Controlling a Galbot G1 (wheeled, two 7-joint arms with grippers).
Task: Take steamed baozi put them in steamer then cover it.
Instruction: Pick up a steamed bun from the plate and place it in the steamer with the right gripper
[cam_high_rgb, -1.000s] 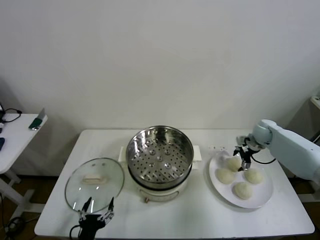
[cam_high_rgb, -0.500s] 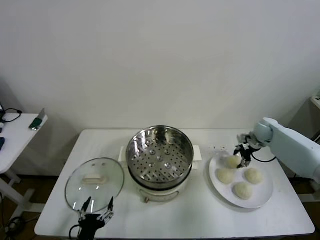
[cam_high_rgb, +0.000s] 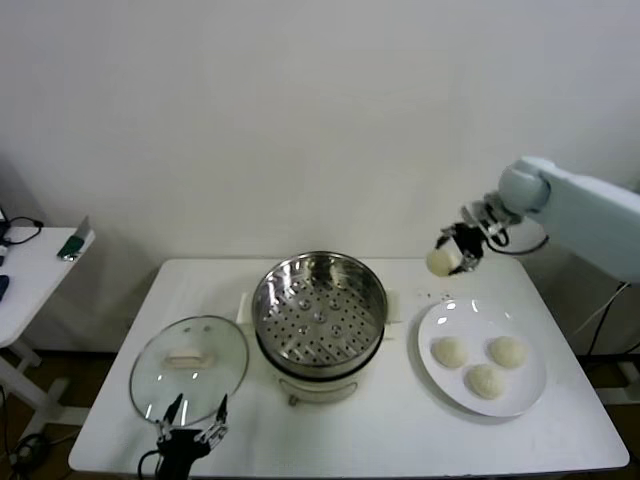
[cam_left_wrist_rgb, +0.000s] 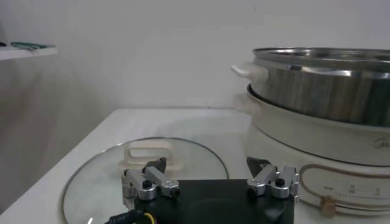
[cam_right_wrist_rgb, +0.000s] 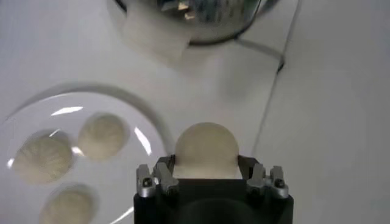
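My right gripper (cam_high_rgb: 447, 258) is shut on one cream-white steamed baozi (cam_right_wrist_rgb: 206, 149), held in the air between the steamer and the plate, above the table's back right. Three more baozi (cam_high_rgb: 450, 351) lie on the white plate (cam_high_rgb: 525, 395); the right wrist view shows them too (cam_right_wrist_rgb: 102, 134). The shiny steel steamer (cam_high_rgb: 319, 308) sits on its white pot base mid-table, its perforated bottom bare. The glass cover (cam_high_rgb: 190, 367) with its cream handle lies flat on the table at the left. My left gripper (cam_high_rgb: 190, 420) stands open at the cover's near edge, with nothing between its fingers (cam_left_wrist_rgb: 208, 173).
A white side table (cam_high_rgb: 30, 270) with small items stands off to the left. The plate sits close to the main table's right front edge. The pot's control knob (cam_left_wrist_rgb: 329, 208) faces the front.
My right gripper closed on a baozi on the plate, then lifted it up and leftward toward the steamer. Three baozi stay on the plate. The left arm has not moved.
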